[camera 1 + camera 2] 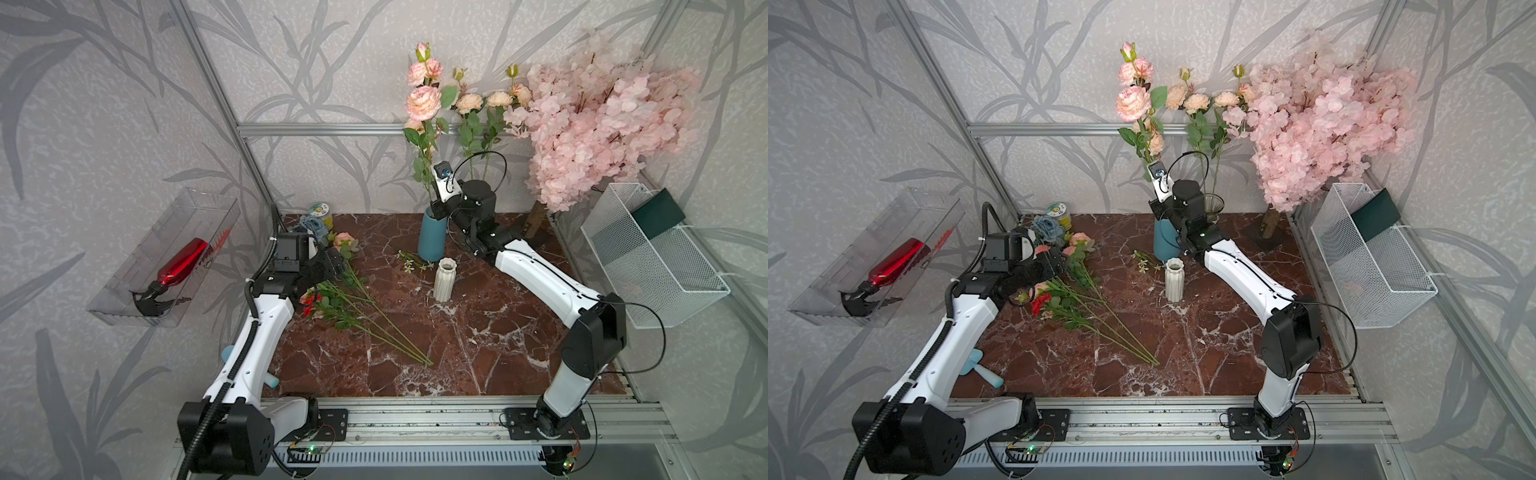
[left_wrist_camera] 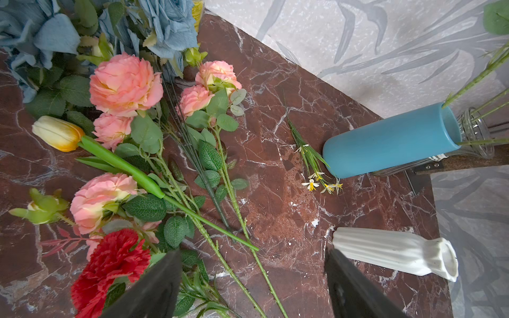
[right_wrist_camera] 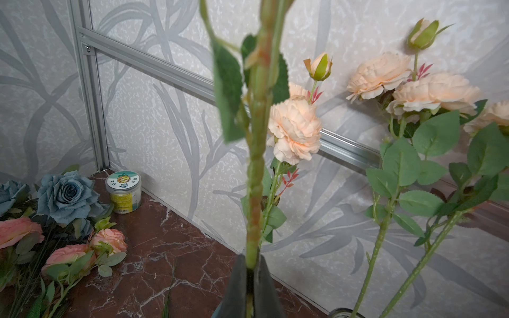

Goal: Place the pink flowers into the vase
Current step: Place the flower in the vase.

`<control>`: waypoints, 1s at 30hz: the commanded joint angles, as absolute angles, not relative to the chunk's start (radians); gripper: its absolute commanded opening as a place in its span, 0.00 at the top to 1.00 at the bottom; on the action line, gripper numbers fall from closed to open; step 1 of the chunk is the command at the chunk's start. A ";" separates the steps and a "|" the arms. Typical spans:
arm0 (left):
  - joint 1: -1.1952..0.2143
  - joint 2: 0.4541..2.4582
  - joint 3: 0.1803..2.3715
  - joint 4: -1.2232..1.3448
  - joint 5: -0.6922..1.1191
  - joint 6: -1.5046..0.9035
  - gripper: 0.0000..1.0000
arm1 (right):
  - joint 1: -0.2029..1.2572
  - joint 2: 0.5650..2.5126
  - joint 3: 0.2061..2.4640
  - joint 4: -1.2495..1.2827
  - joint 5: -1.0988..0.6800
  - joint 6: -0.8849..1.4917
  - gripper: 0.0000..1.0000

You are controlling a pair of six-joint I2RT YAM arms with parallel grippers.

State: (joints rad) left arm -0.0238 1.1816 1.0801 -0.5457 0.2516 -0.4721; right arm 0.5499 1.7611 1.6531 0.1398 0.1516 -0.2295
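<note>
Pink flowers (image 1: 423,104): noted one tall stem upright at far centre, foot entering the mouth of the blue vase (image 1: 430,245); depth inside hidden. Found the rest lying flat at the left of the marble tabletop (image 1: 478,332), pink blooms (image 2: 125,84) mixed with blue-grey flowers (image 2: 170,24), a tulip (image 2: 56,132) and a red carnation (image 2: 113,261).

Saw right gripper (image 3: 249,264) clamped tight on the standing stem (image 3: 254,192), low down, just above the vase rim. Saw left gripper (image 2: 253,256) spread wide above the lying stems, holding nothing.

Judged step in hand as seating the held stem.
- Best lowered straight down the vase's axis until the foot bottomed out.
- Jaws best parted slowly, only once the stem leaned on the rim by itself.
- Withdrawal best made sideways and clear of the leaves, to avoid dragging the stem out again.
- Care wanted near the glass vase (image 1: 1214,208) just behind, with peach blooms (image 3: 294,129) close beside the held stem.
- White ribbed vase (image 1: 444,278) near in front, also to be cleared on retreat.
</note>
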 commanded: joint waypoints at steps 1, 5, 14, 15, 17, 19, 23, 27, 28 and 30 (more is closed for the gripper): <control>-0.021 1.172 1.114 -0.551 0.243 -0.477 0.17 | 0.540 1.749 1.686 0.102 0.147 -0.214 1.00; -0.020 1.172 1.115 -0.552 0.242 -0.477 0.17 | 0.534 1.770 1.719 0.062 0.138 -0.212 1.00; -0.019 1.170 1.115 -0.553 0.239 -0.476 0.17 | 0.527 1.862 1.848 -0.100 0.140 -0.208 1.00; -0.020 1.169 1.115 -0.553 0.239 -0.476 0.17 | 0.527 1.873 1.863 -0.120 0.143 -0.205 1.00; -0.019 1.169 1.115 -0.553 0.238 -0.476 0.17 | 0.526 1.885 1.879 -0.148 0.148 -0.203 1.00; -0.019 1.168 1.115 -0.554 0.239 -0.476 0.17 | 0.526 1.897 1.891 -0.174 0.150 -0.200 1.00; -0.019 1.168 1.115 -0.552 0.240 -0.475 0.17 | 0.523 1.916 1.908 -0.215 0.160 -0.194 1.00; -0.019 1.168 1.115 -0.552 0.241 -0.476 0.17 | 0.520 1.932 1.914 -0.243 0.162 -0.185 1.00; -0.019 1.169 1.115 -0.552 0.241 -0.476 0.17 | 0.517 1.938 1.922 -0.256 0.159 -0.180 1.00; -0.019 1.168 1.115 -0.554 0.241 -0.475 0.17 | 0.515 1.948 1.928 -0.271 0.156 -0.175 1.00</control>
State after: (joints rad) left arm -0.0238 1.1816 1.0801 -0.5461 0.2516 -0.4721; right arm 0.5243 1.9255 1.9015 -0.1947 0.1444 -0.1955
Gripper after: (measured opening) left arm 0.827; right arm 0.069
